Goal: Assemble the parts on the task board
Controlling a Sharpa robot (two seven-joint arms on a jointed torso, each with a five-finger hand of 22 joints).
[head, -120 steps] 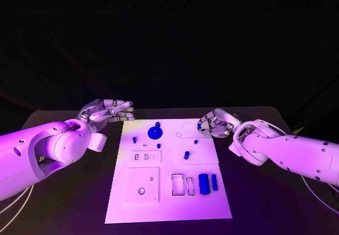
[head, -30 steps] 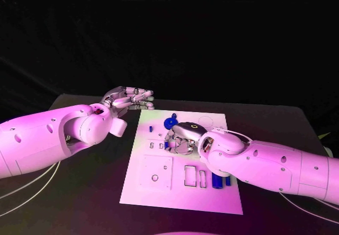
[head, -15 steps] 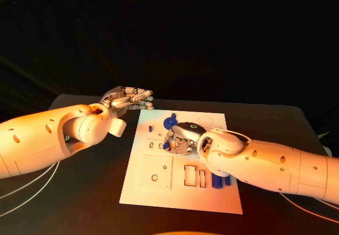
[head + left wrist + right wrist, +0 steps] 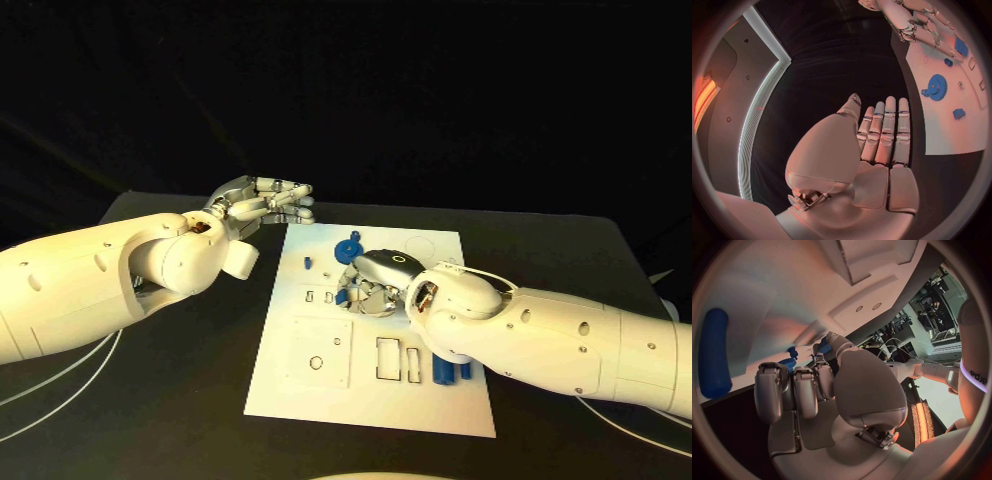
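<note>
Right hand [image 4: 372, 285] now low over board [image 4: 433, 405] middle, fingers curled at small part; hold unclear. Left hand [image 4: 264, 208] unmoved, spread, empty. Placing likely underway.

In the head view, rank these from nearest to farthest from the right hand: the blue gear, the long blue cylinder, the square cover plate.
1. Blue gear: just beyond the right hand, at the board's far end.
2. Square cover plate: nearer the robot, on the left-arm side.
3. Long blue cylinder: near end, partly under the right arm.

A white task board [image 4: 368, 405] is seen on a black table [image 4: 159, 400]; blue parts [image 4: 348, 249] and silver hands [image 4: 267, 205] are shown.
</note>
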